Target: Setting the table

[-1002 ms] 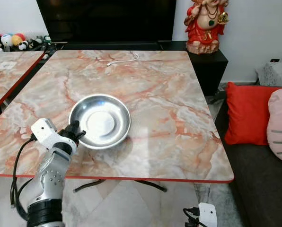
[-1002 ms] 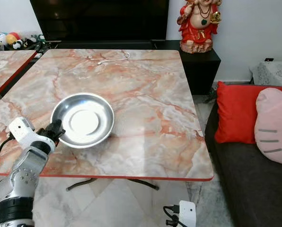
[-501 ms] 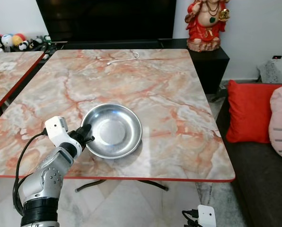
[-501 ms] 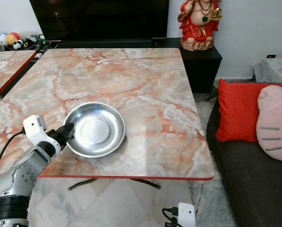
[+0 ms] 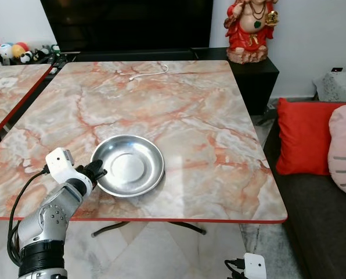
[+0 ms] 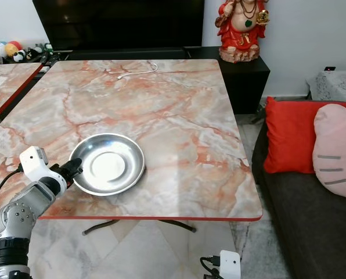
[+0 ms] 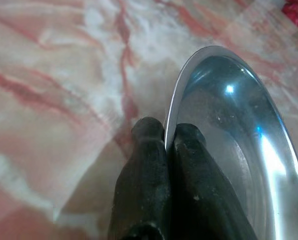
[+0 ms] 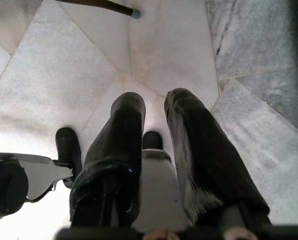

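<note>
A round steel plate (image 5: 128, 165) lies on the marble table (image 5: 208, 128), close to its front edge on the left side. My left gripper (image 5: 97, 171) is shut on the plate's near-left rim. In the left wrist view the two black fingers (image 7: 149, 150) pinch the thin rim of the plate (image 7: 229, 150) between them. My right gripper (image 8: 155, 107) hangs low over the tiled floor, its fingers a little apart with nothing between them.
A white cable (image 5: 150, 72) lies at the table's far side. A second marble table (image 5: 10, 93) stands to the left. A red statue (image 5: 248, 29) sits on a black cabinet behind. To the right is a sofa with a red cushion (image 5: 306, 136) and a pink cushion (image 5: 344, 151).
The left gripper has kept hold of the plate and brought it nearer the front edge, first to the right, then back a little to the left.
</note>
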{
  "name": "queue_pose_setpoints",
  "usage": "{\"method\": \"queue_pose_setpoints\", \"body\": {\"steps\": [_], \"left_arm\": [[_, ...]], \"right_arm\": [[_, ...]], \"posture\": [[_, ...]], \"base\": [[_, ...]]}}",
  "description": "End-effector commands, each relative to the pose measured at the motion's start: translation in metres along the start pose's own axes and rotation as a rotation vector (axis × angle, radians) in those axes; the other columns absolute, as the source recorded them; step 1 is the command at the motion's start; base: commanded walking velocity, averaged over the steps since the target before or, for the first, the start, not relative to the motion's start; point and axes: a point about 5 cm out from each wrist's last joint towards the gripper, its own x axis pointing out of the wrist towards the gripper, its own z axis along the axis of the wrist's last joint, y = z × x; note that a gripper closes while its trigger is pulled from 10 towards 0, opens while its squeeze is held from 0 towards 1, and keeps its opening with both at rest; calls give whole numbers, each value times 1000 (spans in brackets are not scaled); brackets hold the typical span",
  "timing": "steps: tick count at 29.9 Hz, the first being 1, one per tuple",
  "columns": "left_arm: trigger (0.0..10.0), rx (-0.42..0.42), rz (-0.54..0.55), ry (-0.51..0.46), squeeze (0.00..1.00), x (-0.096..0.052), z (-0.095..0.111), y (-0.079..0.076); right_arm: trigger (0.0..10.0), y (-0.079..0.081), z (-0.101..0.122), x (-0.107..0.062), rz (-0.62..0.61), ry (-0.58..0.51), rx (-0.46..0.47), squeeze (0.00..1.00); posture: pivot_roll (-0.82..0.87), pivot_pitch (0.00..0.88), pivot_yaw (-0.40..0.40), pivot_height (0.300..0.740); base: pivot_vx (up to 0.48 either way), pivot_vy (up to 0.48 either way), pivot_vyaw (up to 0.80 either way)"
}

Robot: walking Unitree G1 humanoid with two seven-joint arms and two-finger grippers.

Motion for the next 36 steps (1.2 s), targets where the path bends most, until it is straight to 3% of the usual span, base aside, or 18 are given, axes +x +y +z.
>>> {"method": "queue_pose_setpoints", "body": {"steps": [1,7,8,11,36], "left_arm": [[10000,-6,4,29,0,-1,-3,3],[10000,-5,-15,34,0,-3,-6,4],[10000,-6,-11,37,200,-3,-7,4],[10000,-8,-8,45,1000,-4,-10,4],[10000,180,18,68,1000,-8,-10,7]], "right_arm": [[10000,0,-2,0,0,9,10,0],[10000,0,0,0,0,7,5,0],[10000,0,0,0,0,7,5,0],[10000,-1,1,0,1,6,3,0],[10000,-1,1,0,13,8,-23,0]], "posture": [[108,0,37,740],[107,0,32,740],[107,0,32,740],[104,0,29,740],[113,0,14,740]], "base": [[0,0,0],[0,0,0],[0,0,0],[0,0,0],[0,0,0]]}}
